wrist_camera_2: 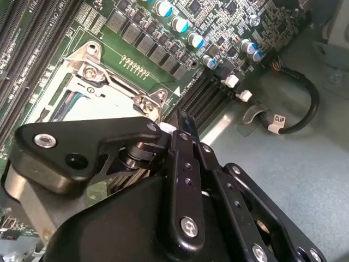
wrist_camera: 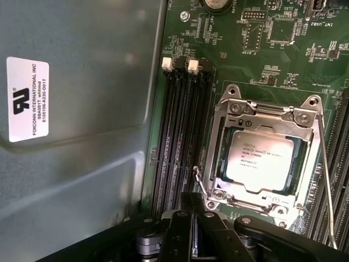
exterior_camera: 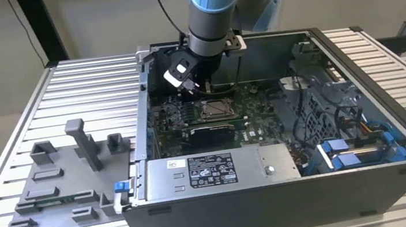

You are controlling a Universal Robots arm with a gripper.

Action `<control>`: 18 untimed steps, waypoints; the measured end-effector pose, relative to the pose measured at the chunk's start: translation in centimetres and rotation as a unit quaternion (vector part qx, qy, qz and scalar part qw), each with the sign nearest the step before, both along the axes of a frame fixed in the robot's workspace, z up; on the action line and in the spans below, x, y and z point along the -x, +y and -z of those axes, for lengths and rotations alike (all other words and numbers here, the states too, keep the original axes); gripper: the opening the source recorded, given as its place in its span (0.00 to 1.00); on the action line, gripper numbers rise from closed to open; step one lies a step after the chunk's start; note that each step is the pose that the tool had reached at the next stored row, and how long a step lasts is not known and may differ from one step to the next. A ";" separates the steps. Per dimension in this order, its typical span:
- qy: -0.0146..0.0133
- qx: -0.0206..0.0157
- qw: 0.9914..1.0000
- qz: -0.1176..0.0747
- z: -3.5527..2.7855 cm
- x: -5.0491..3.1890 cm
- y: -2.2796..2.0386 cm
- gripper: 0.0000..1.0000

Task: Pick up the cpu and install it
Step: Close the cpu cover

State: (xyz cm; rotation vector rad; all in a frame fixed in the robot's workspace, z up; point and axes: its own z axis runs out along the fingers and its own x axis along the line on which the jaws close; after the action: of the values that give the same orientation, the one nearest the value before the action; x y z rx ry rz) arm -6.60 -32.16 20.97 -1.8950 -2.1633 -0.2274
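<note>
cpu point(wrist_camera: 260, 161) seated in the metal-framed socket point(wrist_camera: 272, 111) of the green motherboard point(wrist_camera: 283, 49), gripper point(wrist_camera: 192, 199) just beside the socket, jaws narrow and empty

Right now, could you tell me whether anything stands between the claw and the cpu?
Nothing visible does. The cpu lies in its socket with its top bare, and the claw hangs just off the socket's corner.

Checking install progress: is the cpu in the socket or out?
In. In the first wrist view the cpu lies flat inside the socket's metal frame.
</note>
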 end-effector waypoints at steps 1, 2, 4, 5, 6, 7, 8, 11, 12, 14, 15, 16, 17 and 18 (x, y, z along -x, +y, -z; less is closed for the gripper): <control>0.000 0.000 1.000 0.000 0.01 0.00 0.00 0.00; 0.000 0.001 1.000 0.000 0.03 0.00 -0.01 0.00; 0.000 0.001 1.000 0.000 0.06 -0.01 -0.01 0.00; 0.000 0.002 1.000 0.000 0.07 -0.01 -0.01 0.00; 0.000 0.002 1.000 0.000 0.08 -0.01 -0.01 0.00; 0.000 0.003 1.000 0.000 0.09 -0.01 -0.01 0.00; 0.000 0.003 1.000 0.000 0.09 -0.01 -0.02 0.00; 0.000 0.003 1.000 0.000 0.12 -0.01 0.00 0.00; 0.000 0.003 1.000 0.000 0.13 -0.02 0.01 0.00; 0.000 0.003 1.000 0.000 0.15 -0.06 0.01 0.00; 0.000 0.003 1.000 0.000 0.17 -0.10 0.01 0.00; 0.000 0.003 1.000 0.000 0.19 -0.13 0.01 0.00; 0.000 0.003 1.000 0.000 0.20 -0.15 0.01 0.00; 0.000 0.003 1.000 0.000 0.21 -0.17 0.01 0.00</control>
State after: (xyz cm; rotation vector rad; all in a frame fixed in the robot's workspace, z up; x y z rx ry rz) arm -6.43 -32.16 20.75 -1.8995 -2.1658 -0.2208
